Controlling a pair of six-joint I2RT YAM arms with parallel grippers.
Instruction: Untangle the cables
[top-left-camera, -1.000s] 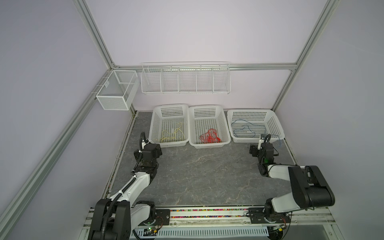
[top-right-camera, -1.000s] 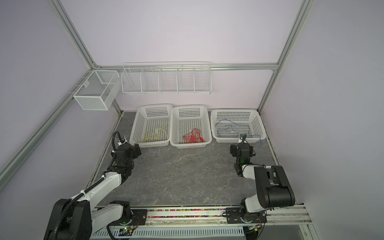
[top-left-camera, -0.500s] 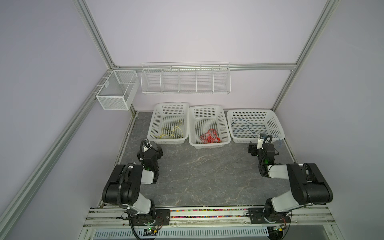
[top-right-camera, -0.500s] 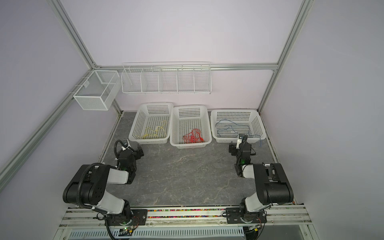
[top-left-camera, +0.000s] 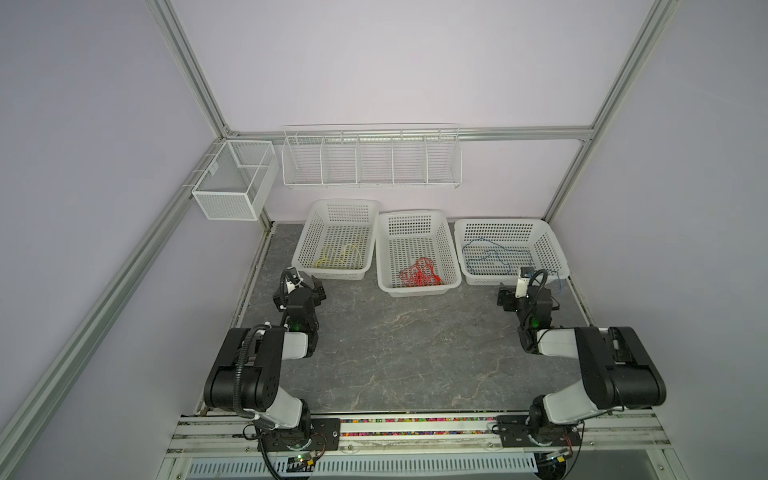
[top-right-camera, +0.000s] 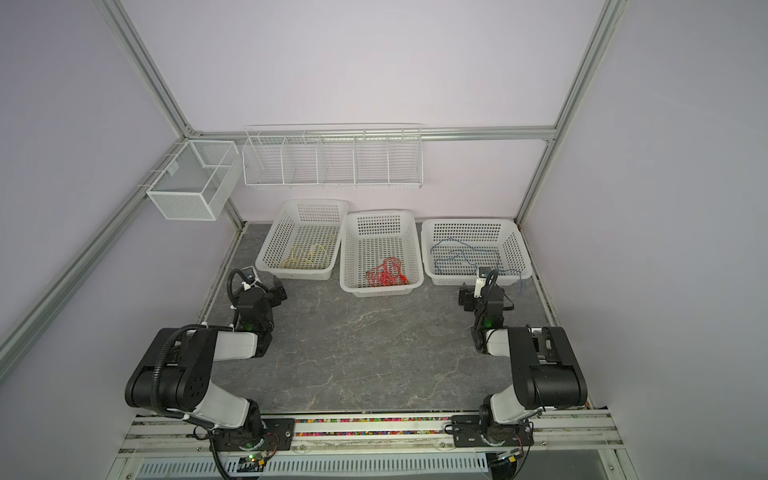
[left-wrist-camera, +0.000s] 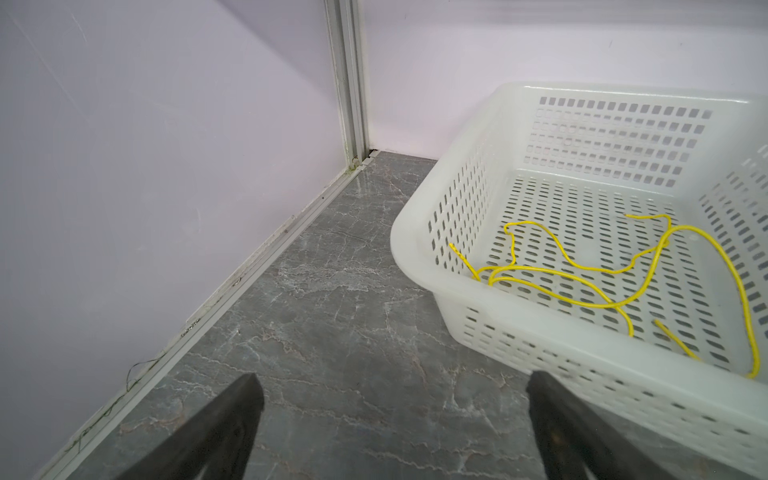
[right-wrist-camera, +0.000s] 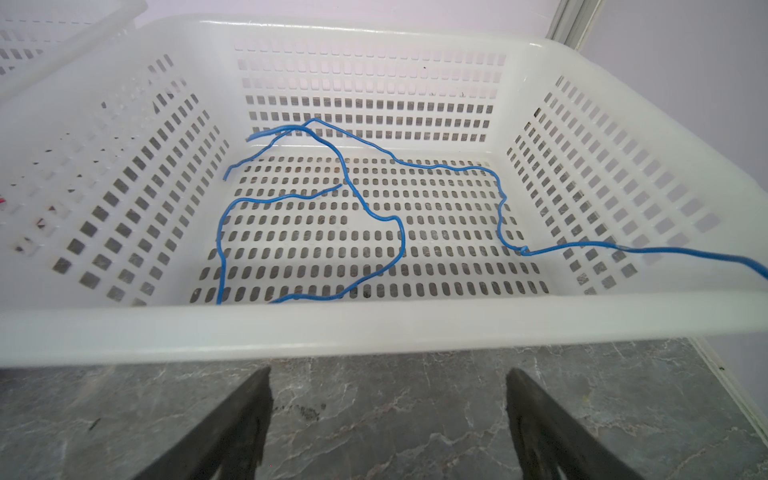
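White baskets (top-left-camera: 415, 215) pierced with rows of slots hold yellow cables (top-left-camera: 337, 259) at frame left, red cables (top-left-camera: 419, 272) at centre and blue cables (top-left-camera: 494, 254) at right, on a grey table (top-left-camera: 415, 357) veined with pale marble lines. Walls (top-left-camera: 374, 62) are lilac; robot arms (top-left-camera: 249, 374) black and white.

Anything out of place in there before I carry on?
Yes: one blue cable in the right basket runs over the basket's side rim and hangs down outside, toward the table; both top views show it too. The yellow cables and red cables lie fully inside their baskets.
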